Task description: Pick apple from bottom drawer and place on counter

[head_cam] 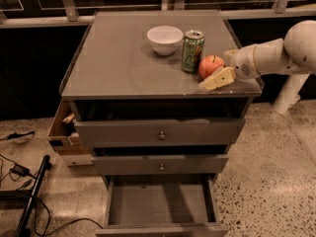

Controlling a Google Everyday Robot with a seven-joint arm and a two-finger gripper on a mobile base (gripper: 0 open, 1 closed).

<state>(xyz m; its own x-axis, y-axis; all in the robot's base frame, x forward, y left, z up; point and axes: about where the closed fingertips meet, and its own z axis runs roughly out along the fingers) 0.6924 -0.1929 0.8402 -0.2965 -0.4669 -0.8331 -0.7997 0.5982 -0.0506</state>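
Observation:
The red-orange apple (211, 65) sits on the grey counter (123, 63) near its right front corner, just right of the green soda can (192, 51). My gripper (220, 69) reaches in from the right at counter height, its jaws open around the apple's right side. The near yellowish finger (217, 79) lies in front of the apple, below it in the view. The bottom drawer (158, 204) is pulled out and shows only its bare grey floor.
A white bowl (165, 38) stands left of the can. The two upper drawers with knobs (161, 135) stand slightly open. A cardboard box (63, 132) sits at the cabinet's left. Cables and a black pole (30, 196) lie on the floor at left.

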